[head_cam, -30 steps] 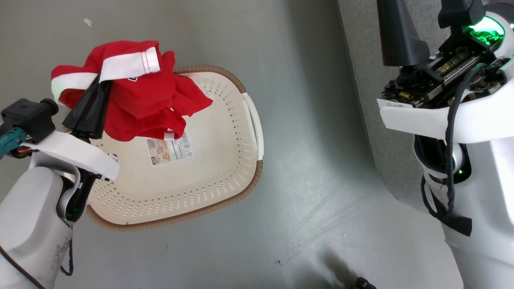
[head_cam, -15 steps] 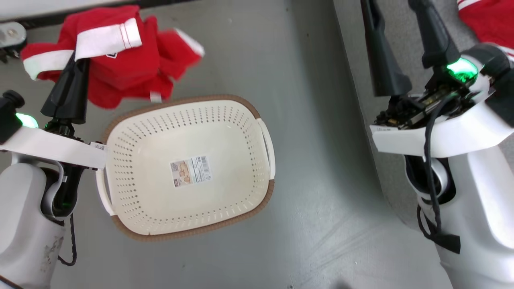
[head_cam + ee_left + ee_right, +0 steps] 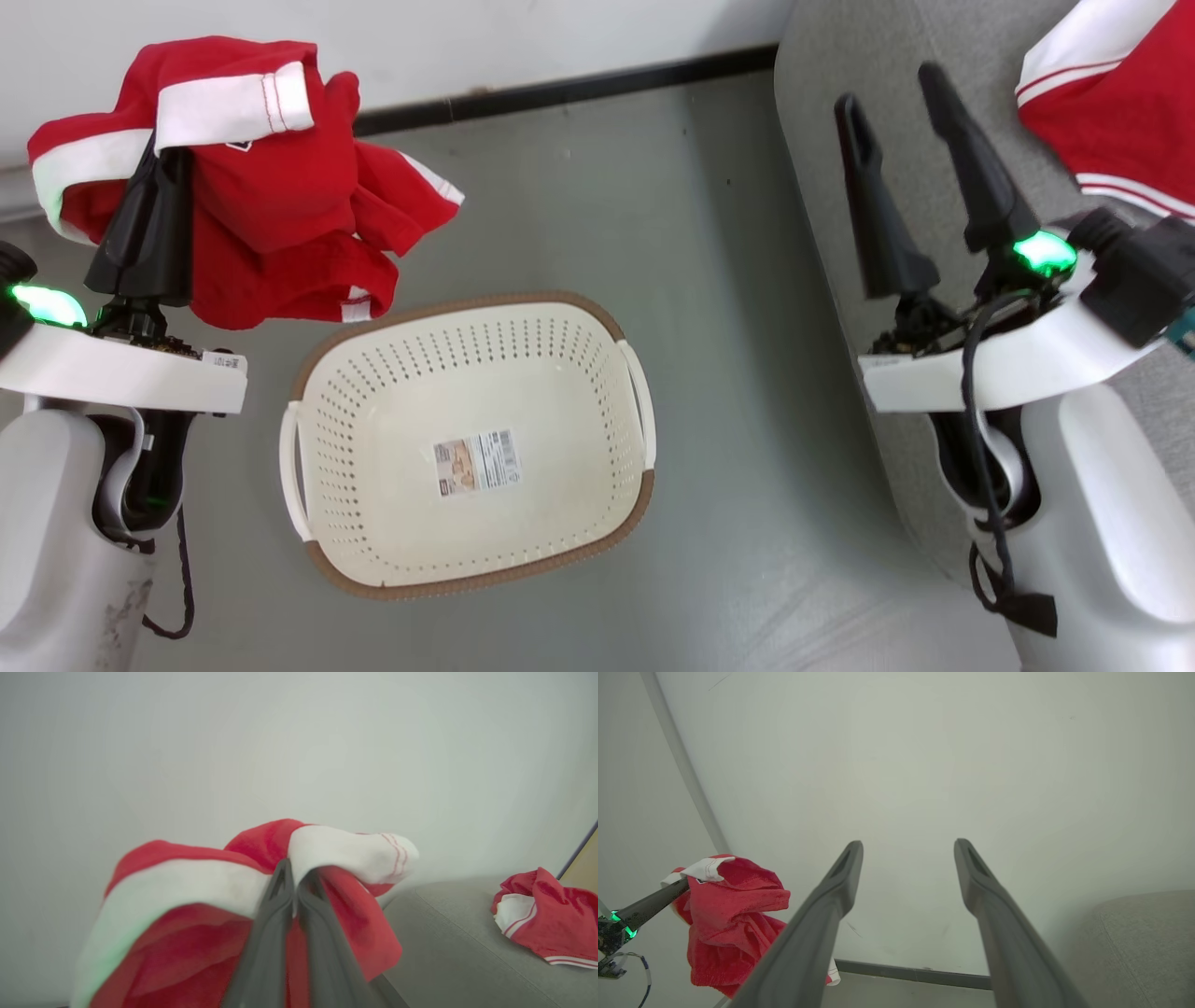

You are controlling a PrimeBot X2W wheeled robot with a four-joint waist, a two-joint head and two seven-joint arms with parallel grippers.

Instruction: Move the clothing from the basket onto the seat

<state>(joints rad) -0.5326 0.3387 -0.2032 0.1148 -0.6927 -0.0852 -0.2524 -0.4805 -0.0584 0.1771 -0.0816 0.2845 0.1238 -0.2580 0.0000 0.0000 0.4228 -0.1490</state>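
My left gripper point(image 3: 157, 166) is shut on a bright red garment with white bands point(image 3: 271, 205), which hangs in the air up and to the left of the basket point(image 3: 560, 364). The cream basket with its brown rim stands on the floor with just a label inside. A second red garment point(image 3: 1111, 103) lies on the grey seat point(image 3: 840, 56) at the right. My right gripper point(image 3: 887, 89) stands open over the seat's edge with nothing between its fingers. In the left wrist view the shut fingers point(image 3: 280, 914) pinch the cloth point(image 3: 187, 891). The right wrist view shows the held garment point(image 3: 733, 914) at lower left.
A pale wall with a dark skirting strip point(image 3: 560, 89) runs behind the basket. Grey floor point(image 3: 728, 327) lies between the basket and the seat. The seat's rounded corner point(image 3: 444, 952) shows in the left wrist view, with the other garment point(image 3: 546, 924) on it.
The left gripper has lifted the red garment out of the basket, clear of its rim. The head camera has tilted up, bringing the wall and the seat's garment into view.
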